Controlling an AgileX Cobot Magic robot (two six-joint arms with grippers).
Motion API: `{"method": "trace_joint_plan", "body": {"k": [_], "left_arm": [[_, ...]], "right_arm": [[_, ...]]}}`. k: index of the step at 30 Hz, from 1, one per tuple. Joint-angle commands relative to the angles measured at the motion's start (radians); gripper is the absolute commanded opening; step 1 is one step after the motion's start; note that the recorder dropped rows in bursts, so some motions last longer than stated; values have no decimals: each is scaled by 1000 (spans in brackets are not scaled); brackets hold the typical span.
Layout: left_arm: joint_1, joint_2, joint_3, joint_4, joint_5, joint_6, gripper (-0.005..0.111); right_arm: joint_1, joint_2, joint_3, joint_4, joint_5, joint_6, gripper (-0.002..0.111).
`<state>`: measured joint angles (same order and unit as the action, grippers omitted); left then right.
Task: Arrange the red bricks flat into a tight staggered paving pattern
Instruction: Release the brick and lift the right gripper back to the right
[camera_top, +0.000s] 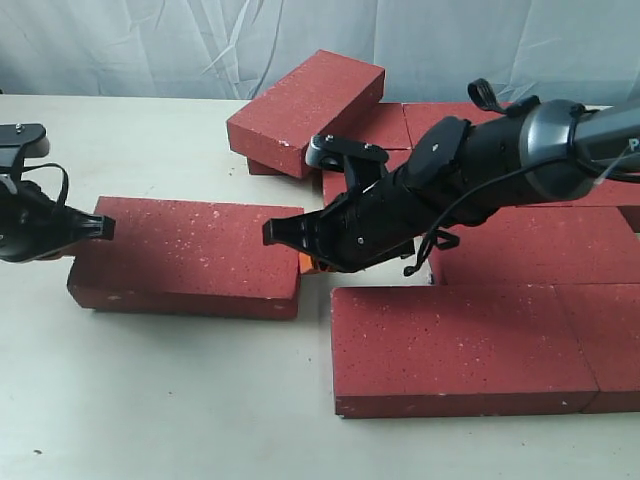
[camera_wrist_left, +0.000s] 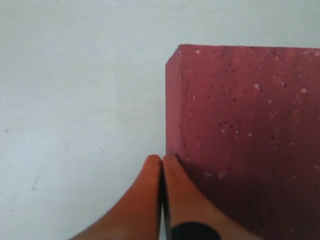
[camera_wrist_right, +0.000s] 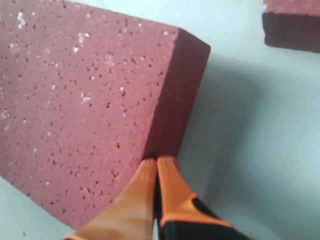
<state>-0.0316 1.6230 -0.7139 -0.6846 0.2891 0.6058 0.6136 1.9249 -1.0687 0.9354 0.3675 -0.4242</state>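
With fingers pressed together, left pincer (camera_wrist_left: 161, 160) sits at the left end of the loose red brick (camera_top: 185, 255) and right pincer (camera_wrist_right: 157, 161) at its right end. The brick is held up off the worktop (camera_top: 150, 400) between them, long axis left-right in exterior view. Laid red bricks (camera_top: 470, 350) lie just right, apart; tilted red brick (camera_top: 305, 98) behind.

Back bricks (camera_top: 388, 128) behind right arm (camera_top: 500, 160)

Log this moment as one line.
left pincer: shut, tips at one end of loose brick | right pincer: shut, tips at its other end | loose brick: held up off the worktop, apart from paved bricks
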Motion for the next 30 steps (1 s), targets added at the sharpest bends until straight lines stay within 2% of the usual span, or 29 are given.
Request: {"method": "trace_joint_plan", "body": {"k": [1, 15, 22, 30], "left_arm": [[34, 8, 1, -32, 63, -1, 0], [51, 7, 1, -16, 69, -1, 0], [51, 3, -2, -31, 76, -1, 0], [51, -42, -53, -38, 148, -3, 0]], "right_arm": [[15, -7, -14, -6, 24, 100, -1], [15, -53, -14, -464, -8, 527, -1], [2, -158, -14, -553, 89, 584, -1], [-138, -316, -14, -649, 271, 574, -1]]}}
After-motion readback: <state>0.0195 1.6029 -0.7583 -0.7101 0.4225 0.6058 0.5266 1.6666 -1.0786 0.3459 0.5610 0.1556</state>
